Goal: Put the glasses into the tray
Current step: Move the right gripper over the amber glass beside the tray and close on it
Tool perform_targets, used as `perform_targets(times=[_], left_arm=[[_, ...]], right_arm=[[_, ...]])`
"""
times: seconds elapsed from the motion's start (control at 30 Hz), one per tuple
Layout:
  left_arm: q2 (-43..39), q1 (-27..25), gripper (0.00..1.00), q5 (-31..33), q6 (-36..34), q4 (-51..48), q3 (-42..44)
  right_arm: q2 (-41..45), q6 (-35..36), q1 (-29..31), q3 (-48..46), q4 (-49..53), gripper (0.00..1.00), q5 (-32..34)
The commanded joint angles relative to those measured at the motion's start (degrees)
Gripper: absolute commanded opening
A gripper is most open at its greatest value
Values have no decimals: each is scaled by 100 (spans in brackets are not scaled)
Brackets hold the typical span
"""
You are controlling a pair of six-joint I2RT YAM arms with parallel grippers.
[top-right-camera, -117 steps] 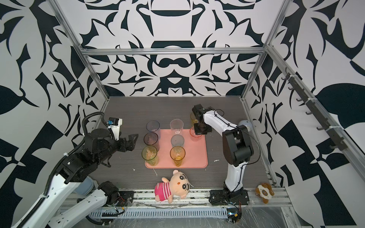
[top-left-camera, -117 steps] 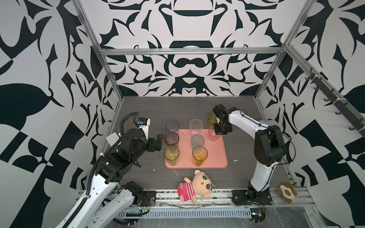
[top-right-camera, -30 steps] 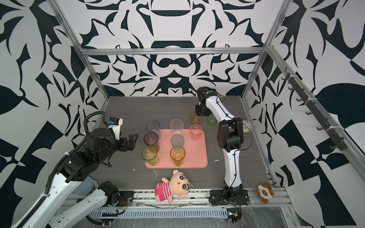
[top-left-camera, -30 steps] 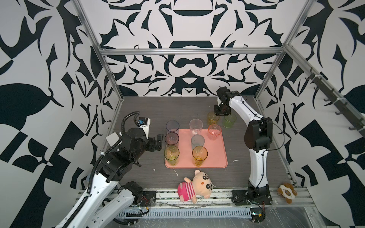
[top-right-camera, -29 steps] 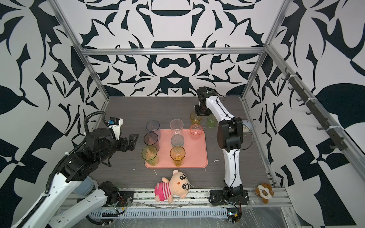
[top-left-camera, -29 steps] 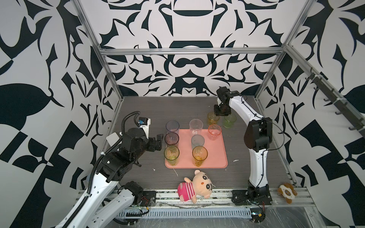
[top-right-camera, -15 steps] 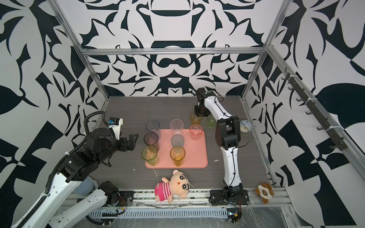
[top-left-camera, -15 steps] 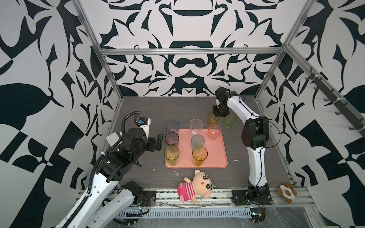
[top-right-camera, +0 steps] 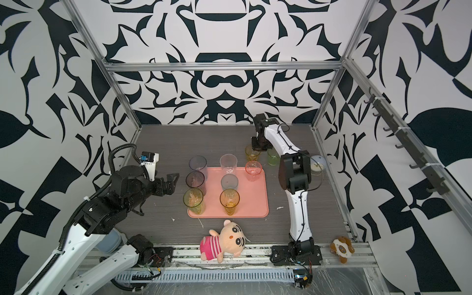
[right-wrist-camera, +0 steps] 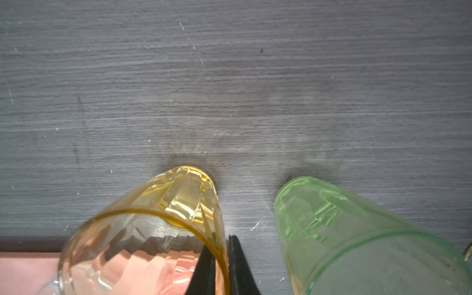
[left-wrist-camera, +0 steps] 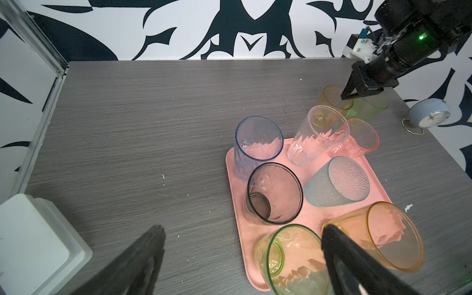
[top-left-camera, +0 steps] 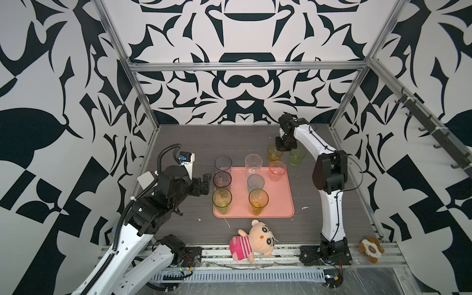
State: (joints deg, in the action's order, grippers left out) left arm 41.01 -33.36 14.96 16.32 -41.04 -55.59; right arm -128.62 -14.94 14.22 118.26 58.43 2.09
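Observation:
The salmon-pink tray (top-left-camera: 281, 204) lies mid-table with several glasses on it, among them a pink one (top-left-camera: 277, 169), a teal one (left-wrist-camera: 337, 184) and an amber one (top-left-camera: 258, 201). Behind its far right corner a yellow glass (top-left-camera: 273, 153) (right-wrist-camera: 153, 229) and a green glass (top-left-camera: 297, 155) (right-wrist-camera: 357, 242) stand on the table. My right gripper (top-left-camera: 281, 149) (right-wrist-camera: 221, 258) is shut on the yellow glass's rim, one finger inside and one outside. My left gripper (top-left-camera: 205, 184) (left-wrist-camera: 244, 229) hangs wide open left of the tray, holding nothing.
A plush doll (top-left-camera: 252, 241) lies at the table's front edge. A small blue clock (top-right-camera: 316, 164) stands near the right wall, partly behind my right arm. A white box (left-wrist-camera: 33, 242) sits at the left. Another small toy (top-left-camera: 370, 249) rests on the front rail.
My right gripper has moved over to the yellow glass and closed its jaws on the rim. The left arm has stayed still.

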Motion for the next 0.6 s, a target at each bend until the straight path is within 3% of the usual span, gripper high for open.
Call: perform_targets(times=[0.0,0.17,0.57], left_arm=[[-58,27,99,-36,39,-29,101],[-74,29,99,-32,38,-34,111],[-64,41,99,-60,47,-23,111]], right_arm=[[100,-26,-22,244,89,7,27],[172,-9,-24,285,144,0,9],[676,45,-23,536,584,0,50]])
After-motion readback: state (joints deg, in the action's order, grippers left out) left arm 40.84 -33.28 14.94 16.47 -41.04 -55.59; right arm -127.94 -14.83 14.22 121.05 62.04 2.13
